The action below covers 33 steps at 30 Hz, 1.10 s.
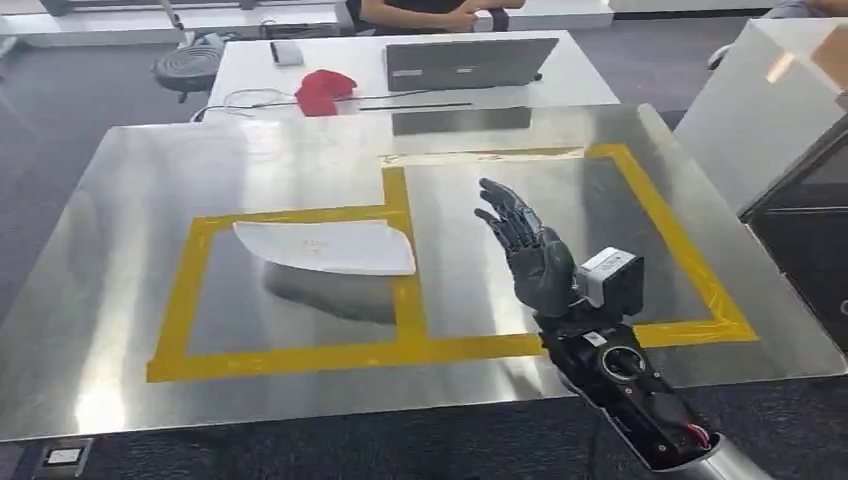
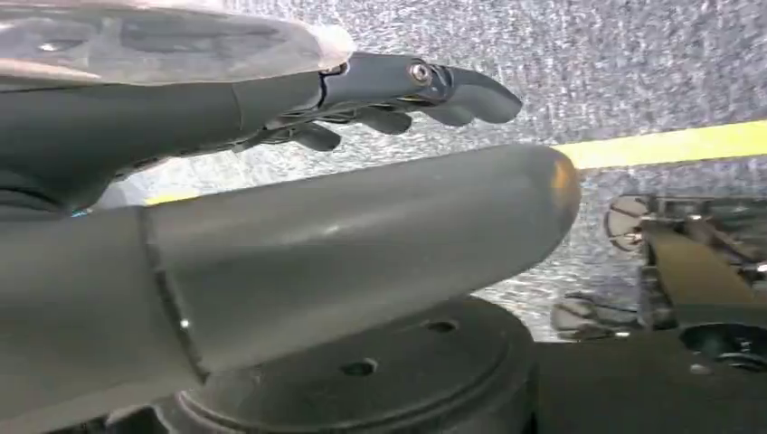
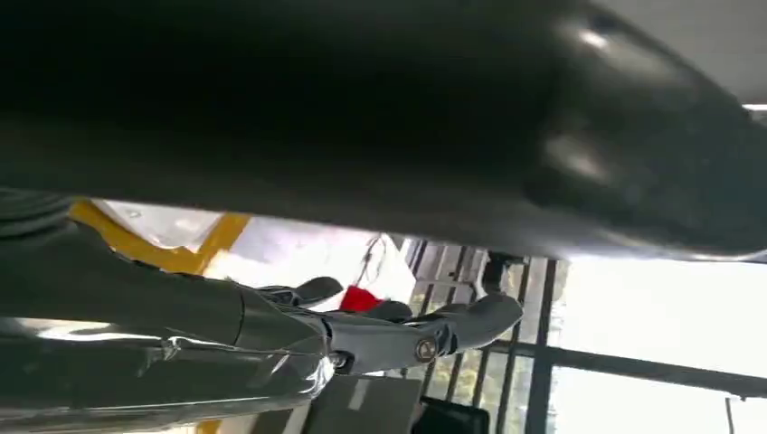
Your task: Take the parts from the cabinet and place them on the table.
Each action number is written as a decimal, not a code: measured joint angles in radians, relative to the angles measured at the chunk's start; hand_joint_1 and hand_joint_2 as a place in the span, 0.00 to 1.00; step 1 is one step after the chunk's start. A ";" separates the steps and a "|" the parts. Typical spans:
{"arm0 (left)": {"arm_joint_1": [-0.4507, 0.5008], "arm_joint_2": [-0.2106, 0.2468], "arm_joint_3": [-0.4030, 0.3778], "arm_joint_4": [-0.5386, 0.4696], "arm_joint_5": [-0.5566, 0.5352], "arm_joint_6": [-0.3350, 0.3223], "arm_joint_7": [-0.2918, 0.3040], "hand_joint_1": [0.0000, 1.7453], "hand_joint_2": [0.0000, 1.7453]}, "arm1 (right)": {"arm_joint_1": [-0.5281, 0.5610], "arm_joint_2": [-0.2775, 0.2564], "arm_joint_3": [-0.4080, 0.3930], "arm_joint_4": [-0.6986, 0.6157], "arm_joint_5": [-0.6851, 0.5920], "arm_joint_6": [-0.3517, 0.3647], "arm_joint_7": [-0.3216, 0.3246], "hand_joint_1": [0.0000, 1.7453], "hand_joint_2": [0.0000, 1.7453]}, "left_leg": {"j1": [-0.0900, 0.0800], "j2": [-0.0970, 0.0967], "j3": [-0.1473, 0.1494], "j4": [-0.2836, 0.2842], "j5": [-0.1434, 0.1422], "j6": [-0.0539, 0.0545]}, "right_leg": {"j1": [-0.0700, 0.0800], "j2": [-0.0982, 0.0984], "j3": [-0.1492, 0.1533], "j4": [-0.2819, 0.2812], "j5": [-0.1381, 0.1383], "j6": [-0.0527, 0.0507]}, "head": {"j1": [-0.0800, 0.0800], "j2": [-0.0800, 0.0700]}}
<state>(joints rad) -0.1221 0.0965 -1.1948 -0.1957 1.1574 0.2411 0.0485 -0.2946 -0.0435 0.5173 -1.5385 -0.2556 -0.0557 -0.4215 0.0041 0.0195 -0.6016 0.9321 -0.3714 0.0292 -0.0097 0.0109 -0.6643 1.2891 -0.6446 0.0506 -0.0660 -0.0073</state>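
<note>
The robot's right hand [image 1: 527,250] hovers above the shiny metal surface [image 1: 120,200], palm tilted, fingers spread apart and holding nothing. It hangs over the right-hand bay of a yellow tape outline [image 1: 400,350], which marks two joined rectangles on the surface. The released, raised pose suggests the hand is free either to withdraw or to head off for another part; it touches nothing.

In the left bay of the tape outline lies a white part [image 1: 325,245], flat, curved along one edge and pointed toward one end. It rests inside the yellow border, well apart from the right hand, with its reflection showing in the metal beneath. The tape seems meant as a drop zone, so this part appears already delivered, while the right bay under the hand holds no part.

The left hand [image 2: 398,90] appears in its own wrist view, hanging low over speckled grey floor with a yellow line [image 2: 669,145]. Its fingers are loosely extended and grasp nothing, as an idle arm would hang.

At the right edge stands a pale cabinet [image 1: 770,110], probably the source of the parts. Beyond the surface is a white desk [image 1: 580,85] with a laptop [image 1: 465,62] and a red cloth [image 1: 322,90], and a person [image 1: 430,12] sits behind it.
</note>
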 joint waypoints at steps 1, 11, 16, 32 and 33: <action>0.000 -0.001 0.000 0.000 0.000 0.000 0.000 0.00 0.00 | 0.000 -0.002 0.000 0.000 0.000 0.000 0.000 0.00 0.00 | 0.000 0.007 -0.012 0.001 0.009 -0.001 | 0.000 -0.001 0.024 -0.019 0.018 0.001 | 0.000 0.000; 0.000 -0.008 0.000 0.000 -0.002 0.000 0.002 0.00 0.00 | -0.005 -0.004 -0.011 -0.017 0.000 0.000 0.000 0.00 0.00 | 0.004 0.021 -0.046 0.018 0.030 -0.055 | 0.005 -0.024 0.200 -0.367 0.161 -0.054 | 0.000 0.000; 0.003 -0.009 0.000 0.000 0.002 0.000 0.005 0.00 0.00 | -0.002 -0.004 -0.015 -0.020 0.000 0.001 0.003 0.00 0.00 | 0.005 -0.010 -0.124 0.353 -0.189 -0.068 | 0.004 0.012 0.129 -0.365 0.213 -0.059 | -0.002 0.000; 0.006 -0.007 0.001 0.000 0.005 -0.001 -0.009 0.00 0.00 | 0.022 -0.033 -0.061 -0.057 -0.025 -0.031 0.001 0.00 0.00 | 0.002 0.007 0.113 -0.027 -0.077 0.000 | 0.000 -0.001 -0.044 -0.017 0.091 0.001 | 0.005 0.000; 0.006 -0.007 0.001 0.000 0.002 -0.002 -0.009 0.00 0.00 | 0.027 -0.038 -0.065 -0.062 -0.026 -0.033 0.002 0.00 0.00 | 0.002 0.012 0.111 -0.023 -0.077 0.000 | -0.001 -0.004 -0.013 -0.063 0.119 0.000 | 0.005 0.000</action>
<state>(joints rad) -0.1161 0.0893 -1.1936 -0.1957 1.1589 0.2388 0.0393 -0.2677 -0.0816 0.4521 -1.6003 -0.2819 -0.0885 -0.4196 0.0056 0.0313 -0.4906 0.9089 -0.4485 0.0292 -0.0102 0.0072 -0.6770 1.2262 -0.5256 0.0511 -0.0610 -0.0072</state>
